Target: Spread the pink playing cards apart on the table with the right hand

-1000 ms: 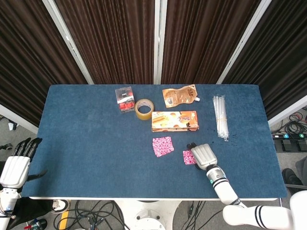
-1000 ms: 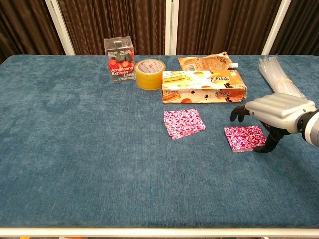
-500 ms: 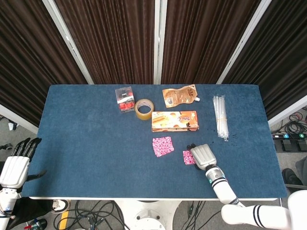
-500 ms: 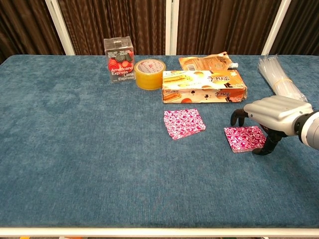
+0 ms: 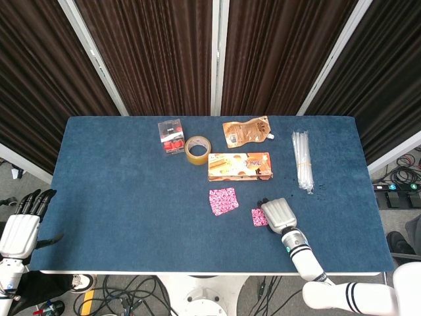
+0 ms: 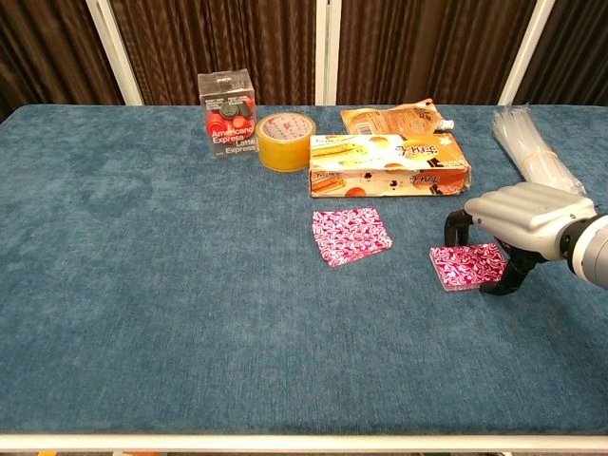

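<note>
Two small stacks of pink patterned playing cards lie on the blue table. The left stack (image 5: 223, 201) (image 6: 351, 235) sits alone, in front of the snack box. My right hand (image 5: 279, 214) (image 6: 522, 214) arches over the right stack (image 5: 258, 217) (image 6: 464, 265). Its fingers curl down at the stack's far left edge and its thumb stands at the near right corner, so the stack is pinched between them. My left hand (image 5: 23, 220) hangs beside the table's left front corner, fingers apart, holding nothing.
Along the back stand a clear box of red items (image 6: 229, 114), a roll of yellow tape (image 6: 285, 141), an orange snack box (image 6: 389, 164), an orange pouch (image 6: 391, 119) and a bundle of clear straws (image 6: 532, 147). The table's front edge (image 6: 304, 439) is close.
The right hand's fingers have curled further down onto the far edge of the right stack. That stack has shifted slightly to the right and looks squeezed narrower. The left hand is still.
</note>
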Motion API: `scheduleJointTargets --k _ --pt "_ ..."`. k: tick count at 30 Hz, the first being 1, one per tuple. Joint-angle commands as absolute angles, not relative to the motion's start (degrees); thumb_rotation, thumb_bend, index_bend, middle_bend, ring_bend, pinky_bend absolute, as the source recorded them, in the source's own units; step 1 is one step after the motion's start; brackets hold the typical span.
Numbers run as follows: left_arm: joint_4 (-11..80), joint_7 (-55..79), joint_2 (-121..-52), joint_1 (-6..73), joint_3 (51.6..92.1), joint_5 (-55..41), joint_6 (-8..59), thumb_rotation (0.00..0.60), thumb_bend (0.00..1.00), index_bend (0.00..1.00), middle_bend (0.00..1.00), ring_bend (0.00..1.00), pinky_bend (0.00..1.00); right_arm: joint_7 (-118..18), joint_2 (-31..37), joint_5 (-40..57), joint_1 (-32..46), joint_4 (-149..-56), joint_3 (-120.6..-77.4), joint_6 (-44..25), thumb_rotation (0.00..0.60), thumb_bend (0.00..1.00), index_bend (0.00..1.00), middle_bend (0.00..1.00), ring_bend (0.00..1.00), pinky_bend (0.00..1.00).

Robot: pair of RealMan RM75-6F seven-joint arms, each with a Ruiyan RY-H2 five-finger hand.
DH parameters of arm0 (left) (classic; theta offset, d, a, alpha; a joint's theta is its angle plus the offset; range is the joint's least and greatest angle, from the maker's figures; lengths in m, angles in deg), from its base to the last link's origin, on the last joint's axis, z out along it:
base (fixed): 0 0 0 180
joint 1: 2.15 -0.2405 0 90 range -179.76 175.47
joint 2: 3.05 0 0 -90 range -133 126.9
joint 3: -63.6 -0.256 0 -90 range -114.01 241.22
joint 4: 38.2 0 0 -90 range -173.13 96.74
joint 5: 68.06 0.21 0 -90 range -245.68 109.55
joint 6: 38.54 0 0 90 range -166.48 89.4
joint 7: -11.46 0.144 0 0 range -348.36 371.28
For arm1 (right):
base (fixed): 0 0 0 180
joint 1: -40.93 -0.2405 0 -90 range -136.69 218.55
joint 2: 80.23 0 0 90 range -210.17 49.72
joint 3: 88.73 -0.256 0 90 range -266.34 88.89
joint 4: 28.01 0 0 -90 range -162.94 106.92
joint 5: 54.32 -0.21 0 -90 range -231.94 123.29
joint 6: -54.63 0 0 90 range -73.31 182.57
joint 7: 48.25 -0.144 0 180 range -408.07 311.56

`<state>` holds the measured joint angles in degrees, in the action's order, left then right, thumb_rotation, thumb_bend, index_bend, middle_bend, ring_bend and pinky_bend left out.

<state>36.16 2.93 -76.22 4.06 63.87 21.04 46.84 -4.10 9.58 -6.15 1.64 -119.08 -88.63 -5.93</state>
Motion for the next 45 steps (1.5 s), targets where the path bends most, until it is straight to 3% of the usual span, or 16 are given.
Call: scheduleJointTargets --k 1,45 --pt "36.09 2.91 -76.26 4.05 63.85 20.99 46.77 0.6 0.0 0.06 0.07 0.0 0.1 -4.15 9.62 -6.0 1.76 -119.02 -88.71 -6.15 0.6 0.17 0.33 0.33 0.66 0.76" --pt "35.29 2.13 -76.51 3.81 63.8 20.72 46.61 0.6 0.0 0.06 0.07 0.0 0.1 -4.99 10.64 -4.06 3.02 -118.03 -89.63 -6.93 0.6 0.2 0.39 0.39 0.66 0.76"
